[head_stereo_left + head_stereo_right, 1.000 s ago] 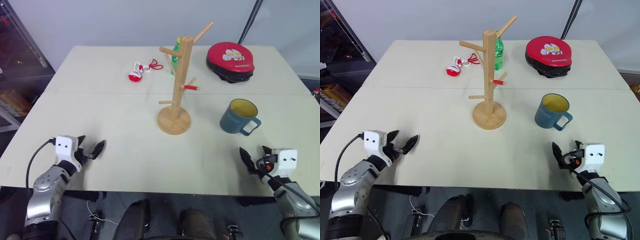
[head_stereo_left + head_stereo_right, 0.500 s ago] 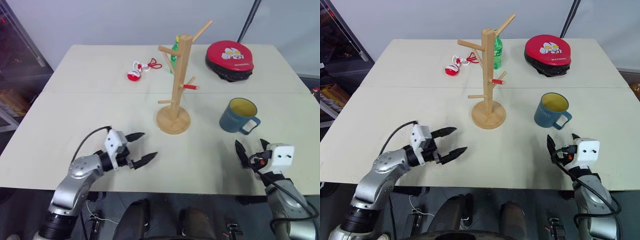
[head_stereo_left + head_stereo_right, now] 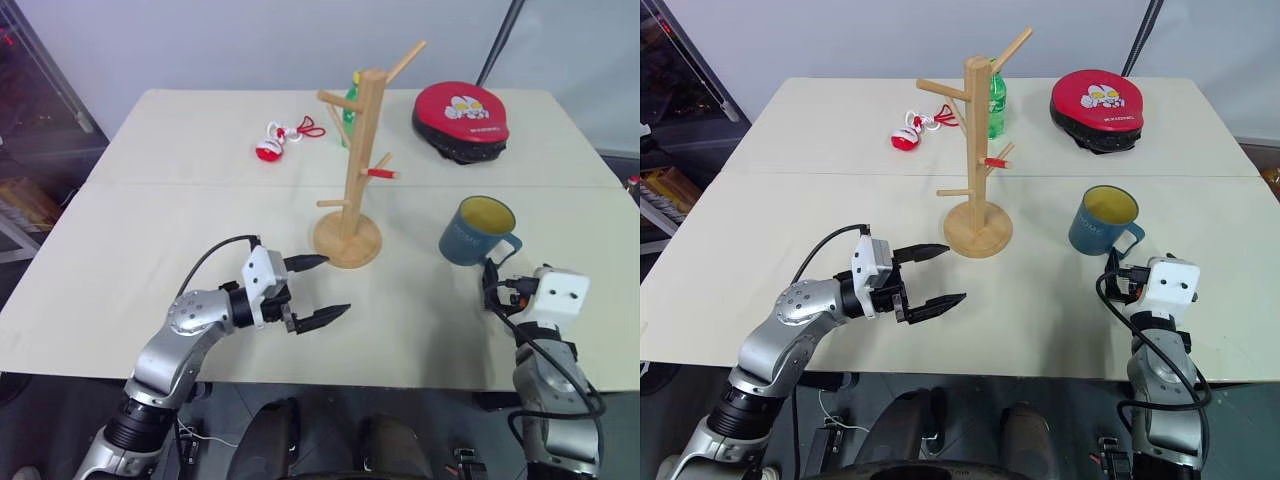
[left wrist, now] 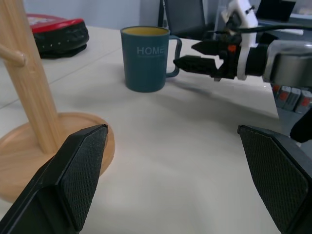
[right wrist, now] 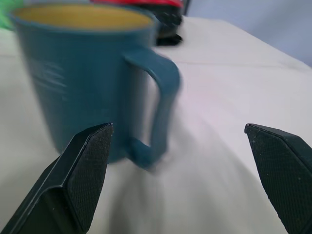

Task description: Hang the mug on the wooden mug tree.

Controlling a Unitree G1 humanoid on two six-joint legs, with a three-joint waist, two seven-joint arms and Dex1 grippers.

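Observation:
The dark teal-blue mug with a yellow inside stands upright on the table, right of the wooden mug tree, its handle turned toward the near right. My right gripper is open just in front of that handle, apart from it, and also shows in the left wrist view. My left gripper is open and empty. It points to the right, close to the near side of the tree's round base.
At the back right lies a red round pad with a cartoon figure. A green bottle stands behind the tree. A small red-and-white object with a cord lies at the back left. The table's near edge runs under both arms.
My left arm has swung right along the near edge and turned, ending by the tree's base. My right gripper has edged up toward the mug's handle. Both stayed open.

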